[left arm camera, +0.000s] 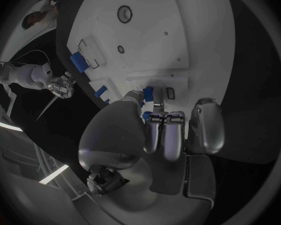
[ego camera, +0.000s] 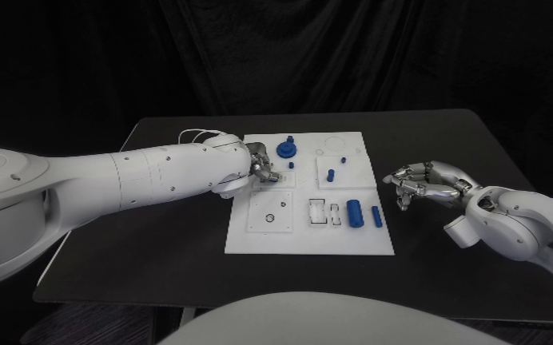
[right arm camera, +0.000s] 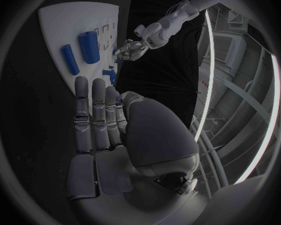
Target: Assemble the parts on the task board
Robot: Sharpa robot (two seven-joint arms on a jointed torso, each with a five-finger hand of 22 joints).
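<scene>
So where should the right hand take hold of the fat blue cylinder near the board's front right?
Probably across the middle of the fat blue cylinder, from above. It lies flat with its long sides clear, and the right hand hovers empty just off the task board on that side.

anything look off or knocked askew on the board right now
Nothing stands out. The task board lies flat and square on the table, the blue parts lie or stand within it, nothing spilled. The left hand works at its left edge; the right hand hovers beside its right edge, holding nothing.
</scene>
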